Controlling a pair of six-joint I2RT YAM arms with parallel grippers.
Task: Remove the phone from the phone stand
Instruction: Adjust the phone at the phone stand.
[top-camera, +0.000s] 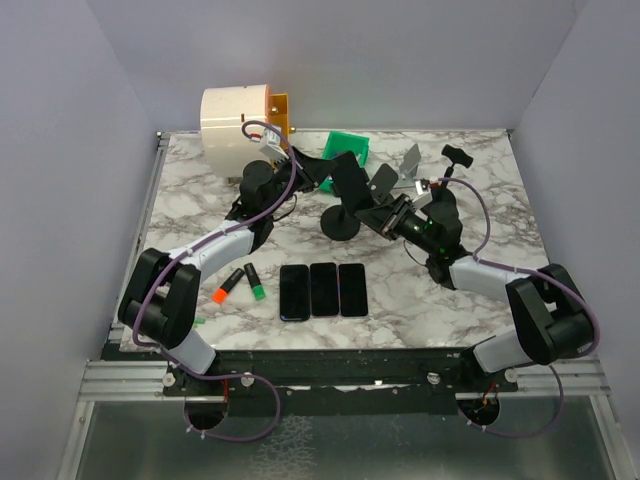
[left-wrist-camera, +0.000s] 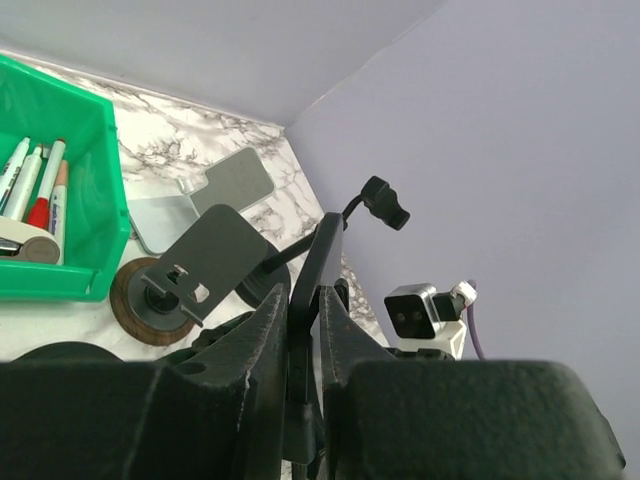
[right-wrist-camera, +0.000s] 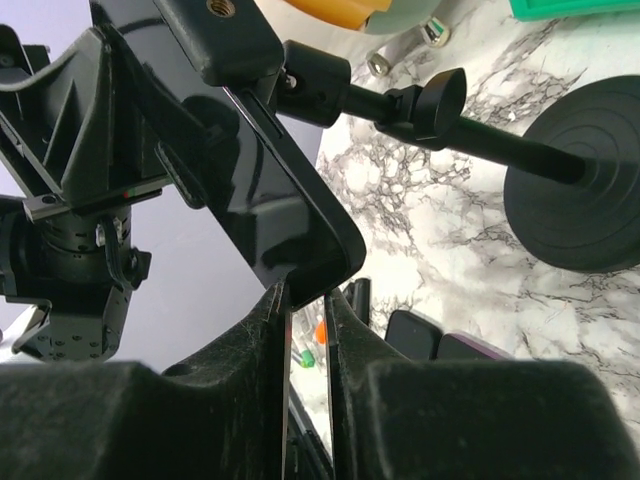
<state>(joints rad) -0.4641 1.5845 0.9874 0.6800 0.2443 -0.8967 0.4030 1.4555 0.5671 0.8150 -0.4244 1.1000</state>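
A black phone (right-wrist-camera: 265, 185) sits tilted in the clamp (right-wrist-camera: 212, 40) of a black phone stand, whose stem runs to a round base (right-wrist-camera: 585, 185). From above, the phone (top-camera: 383, 184) hangs over the base (top-camera: 342, 223). My right gripper (right-wrist-camera: 305, 295) is slightly open at the phone's lower edge; from above it (top-camera: 398, 213) is right of the base. My left gripper (left-wrist-camera: 305, 290) is shut on a thin black slab seen edge-on, the clamp end of the stand with the phone in it. From above it (top-camera: 325, 172) reaches in from the left.
Three dark phones (top-camera: 323, 289) lie side by side at the front, with an orange-capped marker (top-camera: 227, 287) and a green-capped marker (top-camera: 254, 283) to their left. A green bin of markers (left-wrist-camera: 60, 200), a grey stand (left-wrist-camera: 215, 185), a dark plate stand (left-wrist-camera: 210, 255) and a white roll (top-camera: 235, 120) stand at the back.
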